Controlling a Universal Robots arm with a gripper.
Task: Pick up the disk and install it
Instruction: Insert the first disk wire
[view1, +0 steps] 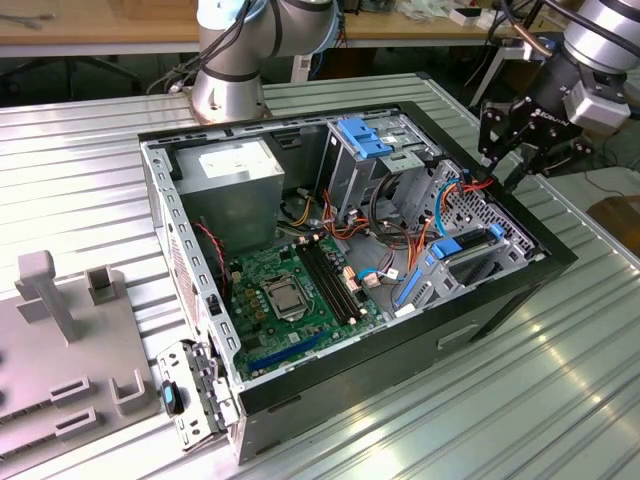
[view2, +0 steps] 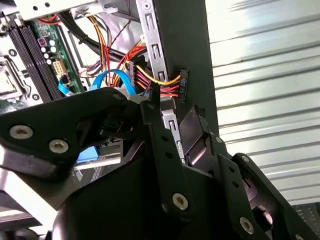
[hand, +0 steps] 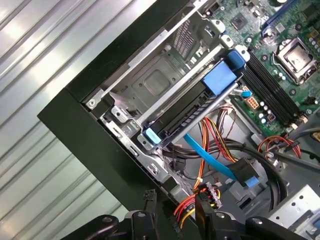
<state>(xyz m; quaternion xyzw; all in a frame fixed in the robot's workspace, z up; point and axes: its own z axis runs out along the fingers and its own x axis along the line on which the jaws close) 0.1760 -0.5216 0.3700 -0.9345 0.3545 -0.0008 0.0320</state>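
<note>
We record 1 disk (hand: 187, 117), lying in the grey drive bay (hand: 155, 82) at a corner of 1 open PC case (view1: 280, 122), w/ blue carrier ends showing at both sides. 1 gripper (view1: 503, 165) hangs over the case rim just beside that bay. Its 2 fingers (view2: 159, 135) are spread and hold nothing. The case lies on 1 ribbed metal desk (view1: 80, 150). 1 blue latch (view1: 365, 135) tops a separate cage.

No text but "ROBOTIQ" on the gripper can be read: the white label (view1: 232, 160) on the power supply (view1: 240, 205) inside the computer case (view1: 330, 395) carries print too small to make out.
</note>
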